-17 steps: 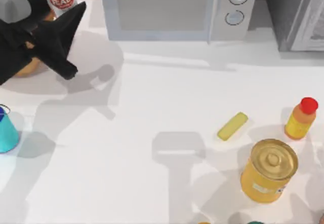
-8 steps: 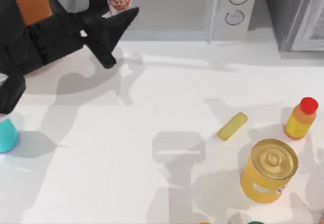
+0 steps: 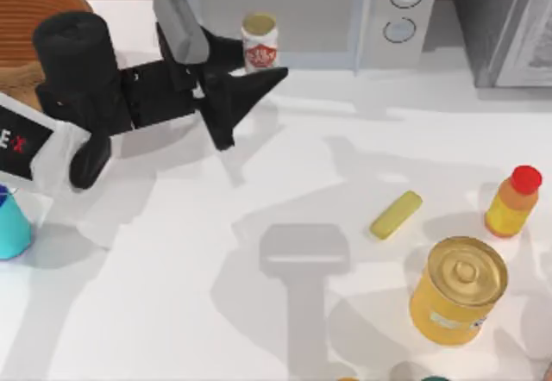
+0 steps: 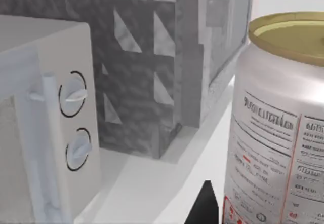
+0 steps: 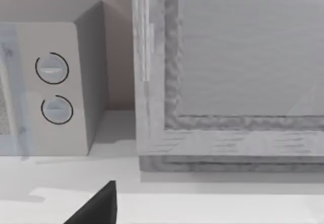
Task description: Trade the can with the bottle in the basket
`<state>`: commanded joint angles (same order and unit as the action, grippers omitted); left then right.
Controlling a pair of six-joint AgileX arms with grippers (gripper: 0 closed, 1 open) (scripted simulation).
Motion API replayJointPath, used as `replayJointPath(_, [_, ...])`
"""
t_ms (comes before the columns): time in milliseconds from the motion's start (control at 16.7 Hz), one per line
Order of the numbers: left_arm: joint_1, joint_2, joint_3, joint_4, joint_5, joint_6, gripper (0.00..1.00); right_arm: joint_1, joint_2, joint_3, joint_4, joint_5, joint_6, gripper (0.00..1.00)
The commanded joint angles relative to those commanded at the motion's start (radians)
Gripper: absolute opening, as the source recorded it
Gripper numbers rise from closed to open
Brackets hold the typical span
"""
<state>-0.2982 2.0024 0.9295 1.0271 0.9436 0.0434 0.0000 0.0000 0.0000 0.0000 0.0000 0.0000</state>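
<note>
My left gripper point(image 3: 259, 62) is shut on the can point(image 3: 259, 43), a slim white can with a red label and a tan top. It holds the can upright above the table, just in front of the microwave. The left wrist view has the can point(image 4: 278, 133) close up beside a dark finger point(image 4: 202, 206). The wicker basket point(image 3: 30, 10) stands at the table's back left corner, behind the left arm. At the table's left edge stands the teal bottle point(image 3: 10, 226), partly cut off. A dark part of my right gripper point(image 5: 96, 210) shows low in the right wrist view.
A microwave point(image 3: 285, 10) stands along the back, with a grey cabinet point(image 3: 509, 19) at the back right. At the right front stand a big yellow can point(image 3: 457, 290) and an orange bottle with a red cap point(image 3: 513, 202). A yellow bar point(image 3: 396, 215) lies beside them.
My left arm has carried the can rightward, from over the basket to a spot in front of the microwave. The basket is now uncovered. Nothing else moved.
</note>
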Motion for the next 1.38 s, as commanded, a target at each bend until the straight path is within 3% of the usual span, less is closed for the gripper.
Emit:
replayJointPath(900, [-0.060,0.525,0.241,0.297,0.299,-0.014,0.00,0.000,0.000,0.000,0.000,0.000,0.000,1.00])
replayJointPath(1380, [-0.064,0.543,0.252,0.310,0.314,-0.016,0.00,0.000,0.000,0.000,0.000,0.000,0.000,1.00])
